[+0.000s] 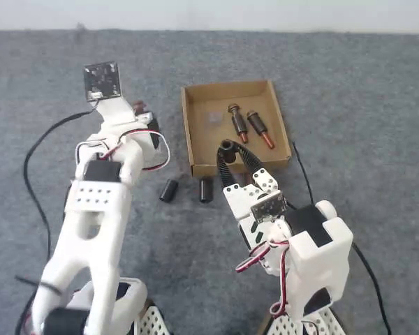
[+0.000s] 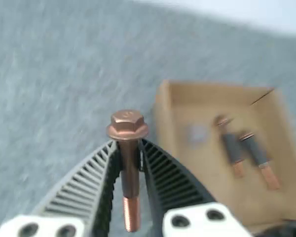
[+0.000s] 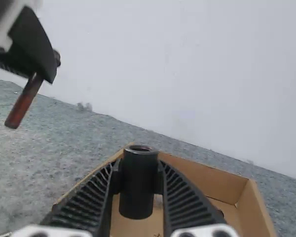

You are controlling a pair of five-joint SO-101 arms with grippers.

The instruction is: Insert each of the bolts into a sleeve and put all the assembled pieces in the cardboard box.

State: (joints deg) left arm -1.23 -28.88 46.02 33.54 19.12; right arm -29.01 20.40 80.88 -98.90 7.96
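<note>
Cardboard box [image 2: 164,116] blurred, cut by picture edge, left wrist view; high view: near wall partly behind right arm [image 1: 314,244].

The bolt [image 2: 128,129] clamped in the left hand [image 2: 129,145] is copper-toned metal with a dull sheen. Its flanged hex head is smooth and its lower shank is threaded. That hand's fingers [image 2: 89,182] are dark, ribbed, matt plastic set in smooth white plastic. The right hand [image 3: 138,165] grips a sleeve [image 3: 138,187] that is black, smooth and matt. Beyond that hand, the cardboard box [image 3: 212,182] is plain brown board, matt and faintly fibrous. The worktop [image 1: 349,84] is covered in grey, rough, felt-like carpet. The arm shells [image 1: 98,230] are white plastic, smooth and slightly glossy.
</note>
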